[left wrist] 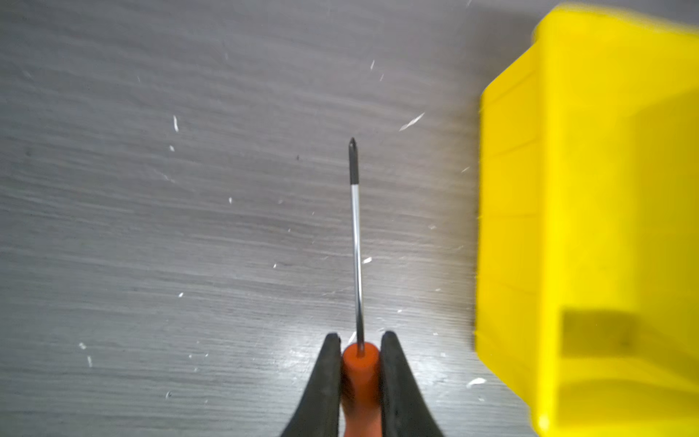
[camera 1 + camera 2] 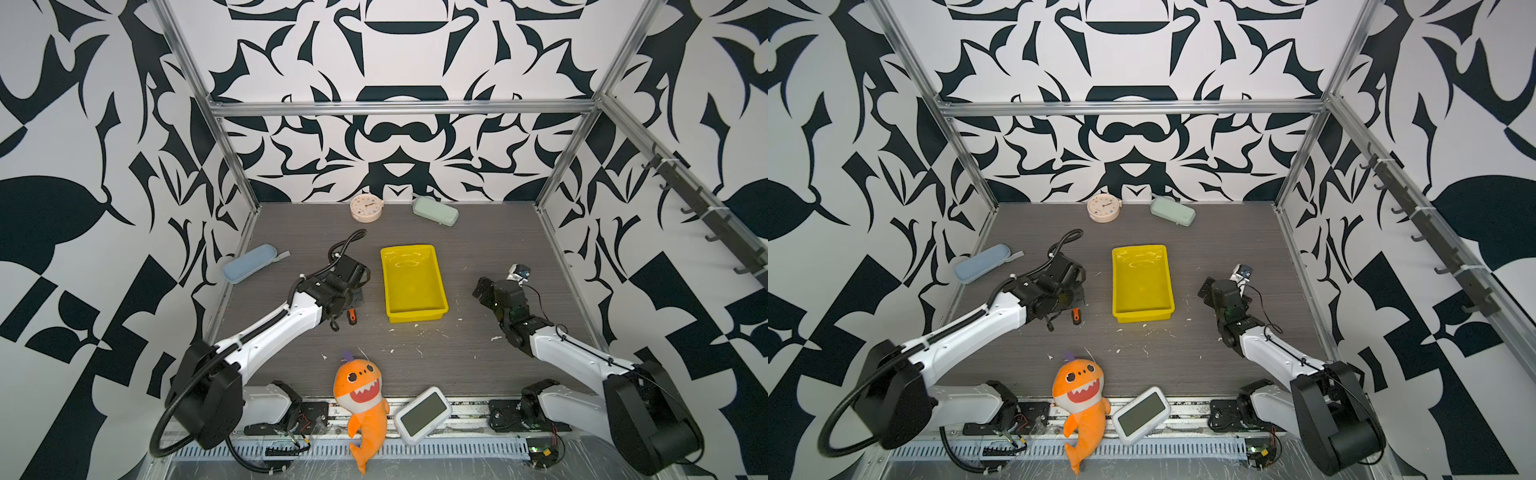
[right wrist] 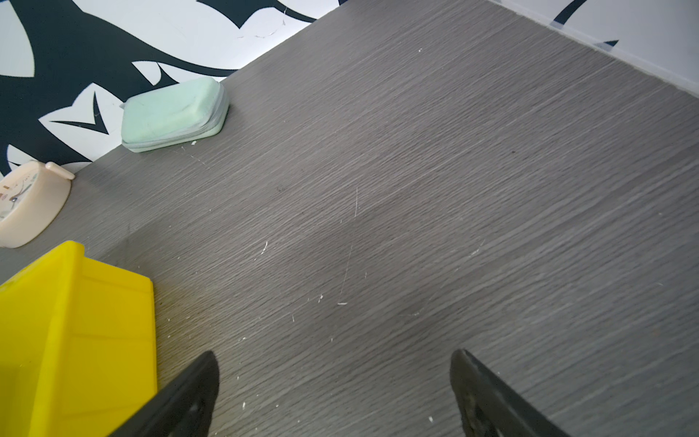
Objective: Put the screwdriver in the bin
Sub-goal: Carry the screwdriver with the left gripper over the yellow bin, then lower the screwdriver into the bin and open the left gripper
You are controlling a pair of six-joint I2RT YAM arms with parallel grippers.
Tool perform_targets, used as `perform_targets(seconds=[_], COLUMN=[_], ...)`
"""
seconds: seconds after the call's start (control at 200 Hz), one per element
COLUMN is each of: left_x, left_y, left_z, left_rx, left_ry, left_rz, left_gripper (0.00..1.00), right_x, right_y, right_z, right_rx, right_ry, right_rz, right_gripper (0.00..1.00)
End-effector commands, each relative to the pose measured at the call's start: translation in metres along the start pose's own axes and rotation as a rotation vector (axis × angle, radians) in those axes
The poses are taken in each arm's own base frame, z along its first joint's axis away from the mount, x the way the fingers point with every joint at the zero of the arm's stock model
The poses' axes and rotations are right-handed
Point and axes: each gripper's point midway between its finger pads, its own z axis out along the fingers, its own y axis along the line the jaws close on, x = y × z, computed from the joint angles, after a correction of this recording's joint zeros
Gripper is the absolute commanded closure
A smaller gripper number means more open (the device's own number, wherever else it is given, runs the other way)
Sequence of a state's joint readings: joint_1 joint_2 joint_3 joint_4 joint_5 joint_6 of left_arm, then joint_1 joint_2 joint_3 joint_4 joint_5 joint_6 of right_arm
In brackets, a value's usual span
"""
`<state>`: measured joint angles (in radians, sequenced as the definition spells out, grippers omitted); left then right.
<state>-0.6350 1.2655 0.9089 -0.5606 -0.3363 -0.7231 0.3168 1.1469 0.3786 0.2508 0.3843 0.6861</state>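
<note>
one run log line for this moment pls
phase: grasp | left gripper: shut on screwdriver handle | right gripper: open, holding nothing | bin: empty | screwdriver: beside bin, not in

top views: high, looking down, whole table (image 2: 478, 232) | wrist views: close, past fingers (image 1: 325, 378) | shared: bin (image 1: 507, 227)

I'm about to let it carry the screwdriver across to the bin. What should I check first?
1. Grip: left gripper shut on the screwdriver handle: ok.
2. Room: bin empty inside: ok.
3. Path: right gripper open, off to the bin's far side: ok.
4. Height: screwdriver raised above the bin rim: cannot tell.
5. Position: screwdriver over the bin: not ok, beside it.
</note>
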Motion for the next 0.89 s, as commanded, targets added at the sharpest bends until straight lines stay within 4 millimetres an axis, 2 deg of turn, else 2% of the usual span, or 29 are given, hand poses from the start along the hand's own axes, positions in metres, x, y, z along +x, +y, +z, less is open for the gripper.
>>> perform_targets(seconds=[0.0, 0.14, 0.165, 0.265, 0.365, 0.465, 0.565, 0.71, 0.89], left_x=[-0.024, -0.042, -0.041, -0.048, -0.049, -0.039, -0.024, -0.001, 0.007], left_y=[-0.015, -0.066, -0.075, -0.116, -0.16, -0.187, -0.197, -0.194, -0.189], left_z=[-0.018, -0.02, -0.011, 0.002, 0.016, 0.033, 0.053, 0.081, 0.09], left_rx=[0.076, 0.261, 0.267, 0.329, 0.368, 0.312, 0.242, 0.177, 0.148], left_ry=[-0.086, -0.142, -0.135, -0.125, -0.062, -0.012, 0.029, 0.115, 0.138], left_rz=[-0.078, -0.159, -0.156, -0.144, -0.053, 0.054, 0.12, 0.115, 0.122], left_gripper=[0.94, 0.94, 0.94, 0.94, 0.94, 0.94, 0.94, 0.94, 0.93], right_x=[-0.017, -0.016, -0.016, -0.016, -0.017, -0.019, -0.02, -0.02, -0.018], right_y=[0.01, 0.01, 0.01, 0.009, 0.009, 0.008, 0.009, 0.009, 0.01], right_z=[-0.001, 0.001, 0.002, 0.002, 0.001, 0.0, -0.001, -0.001, 0.002], right_rx=[-0.006, -0.002, 0.0, 0.006, 0.008, 0.01, 0.006, 0.007, 0.007], right_ry=[-0.045, -0.037, -0.036, -0.039, -0.045, -0.051, -0.052, -0.055, -0.04], right_rz=[0.023, 0.017, 0.018, 0.016, 0.017, 0.014, 0.011, 0.009, 0.003], right_gripper=[0.02, 0.02, 0.02, 0.02, 0.02, 0.02, 0.02, 0.02, 0.03])
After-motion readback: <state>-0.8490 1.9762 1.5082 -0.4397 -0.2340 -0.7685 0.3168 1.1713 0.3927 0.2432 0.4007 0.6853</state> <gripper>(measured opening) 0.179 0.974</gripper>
